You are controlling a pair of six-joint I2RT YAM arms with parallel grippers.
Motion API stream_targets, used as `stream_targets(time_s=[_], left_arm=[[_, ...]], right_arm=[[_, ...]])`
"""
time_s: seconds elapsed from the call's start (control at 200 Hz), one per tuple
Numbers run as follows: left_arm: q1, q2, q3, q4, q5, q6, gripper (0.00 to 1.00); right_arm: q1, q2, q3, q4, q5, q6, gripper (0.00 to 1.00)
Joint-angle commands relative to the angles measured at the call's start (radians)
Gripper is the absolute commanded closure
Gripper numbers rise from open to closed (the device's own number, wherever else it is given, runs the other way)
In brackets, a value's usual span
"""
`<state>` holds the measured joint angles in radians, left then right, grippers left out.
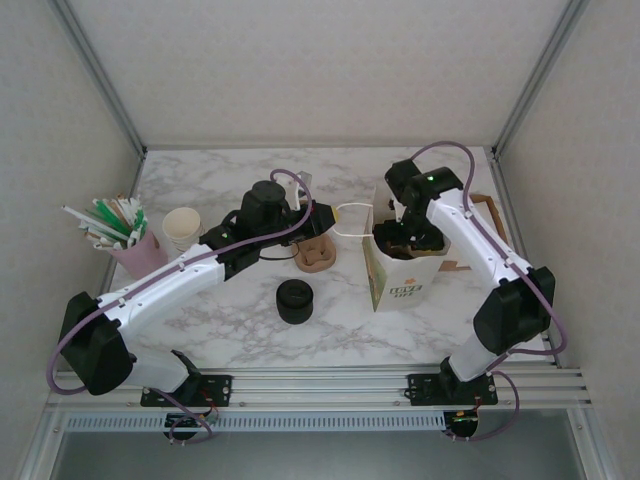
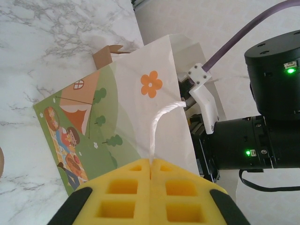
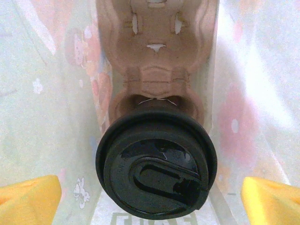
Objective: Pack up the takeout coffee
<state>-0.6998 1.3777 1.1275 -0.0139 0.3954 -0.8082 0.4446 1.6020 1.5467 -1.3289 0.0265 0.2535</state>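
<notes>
The takeout coffee (image 3: 157,168), a cup under a round black lid, sits in one socket of a brown pulp carrier (image 3: 157,47) inside the paper bag (image 1: 400,280). My right gripper (image 3: 150,206) hangs open just above it inside the bag (image 3: 42,117), one yellow fingertip (image 3: 28,201) on each side of the lid, touching nothing. In the top view the right gripper (image 1: 408,240) is down in the bag's mouth. My left gripper (image 2: 151,161) is shut on the bag's white handle (image 2: 159,126) and holds it out to the left of the bag (image 2: 117,103); from above the left gripper (image 1: 330,214) is at that handle (image 1: 355,218).
Another brown carrier (image 1: 315,255) lies just left of the bag. A stack of black lids (image 1: 294,300) stands in front of it. Lidless cream cups (image 1: 182,225) and a pink cup of straws (image 1: 125,240) are at the far left. A brown cardboard piece (image 1: 487,212) lies behind the right arm.
</notes>
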Motion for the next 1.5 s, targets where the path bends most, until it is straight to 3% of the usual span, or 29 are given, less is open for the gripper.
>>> stream_targets(time_s=[0.0, 1.001, 1.497], left_arm=[[-0.012, 0.014, 0.038, -0.011, -0.008, -0.004, 1.00], [-0.020, 0.024, 0.046, -0.007, -0.013, -0.006, 1.00], [-0.020, 0.022, 0.042, -0.007, -0.016, -0.007, 1.00]], right_arm=[[-0.002, -0.040, 0.038, -0.038, 0.015, 0.002, 0.01], [0.002, -0.111, 0.107, -0.076, 0.037, 0.014, 0.02], [0.014, -0.128, 0.169, -0.110, 0.058, 0.029, 0.20]])
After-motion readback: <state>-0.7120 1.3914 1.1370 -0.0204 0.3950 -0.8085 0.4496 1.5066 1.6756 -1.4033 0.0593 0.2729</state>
